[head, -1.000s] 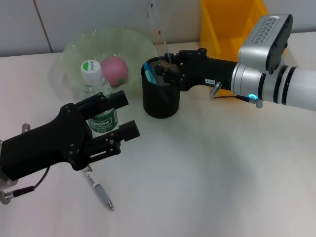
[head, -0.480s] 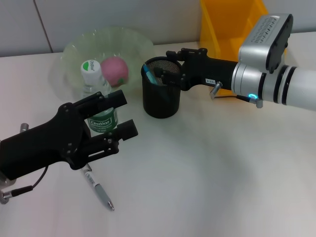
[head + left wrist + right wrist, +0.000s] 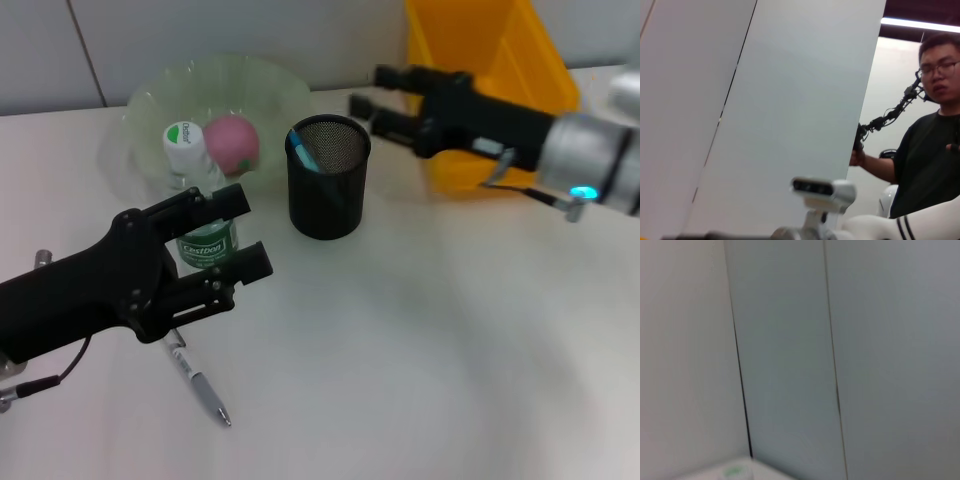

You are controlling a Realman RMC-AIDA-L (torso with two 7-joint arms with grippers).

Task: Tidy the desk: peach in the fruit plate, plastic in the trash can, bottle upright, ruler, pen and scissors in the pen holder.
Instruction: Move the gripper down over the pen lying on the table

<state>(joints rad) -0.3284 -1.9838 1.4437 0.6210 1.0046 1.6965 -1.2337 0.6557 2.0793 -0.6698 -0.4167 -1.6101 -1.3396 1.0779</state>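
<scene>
Right tool: fingers partly open, empty, up beside the holder, well above its rim on the side toward the bin. Not touching the holder. Arm stretching back over the bin's front edge.

Left tool: fingers spread wide, gripping nothing, high over the surface on the near-left side of the holder. Seen from the head, upper finger across the bottle's middle, lower finger just past the bottle's base; contact with the bottle not clear from the head view.

Holder: black mesh cup, upright, a blue item leaning inside against the rim.

Bottle: upright, white cap with a green mark, green label, left of the holder, at the near edge of the plate.

Peach: pink, in the plate, just left of the holder and behind the bottle.

Plate: pale green, translucent, behind and left of the holder.

Pen: flat on the surface, well apart from the holder on the near-left, partly under the left tool.

Bin: yellow, right of the holder and farther back.

Left wrist view: a wall panel, a man in a black shirt, and part of the white robot body. Right wrist view: wall panels only, with a sliver of the bottle cap.
</scene>
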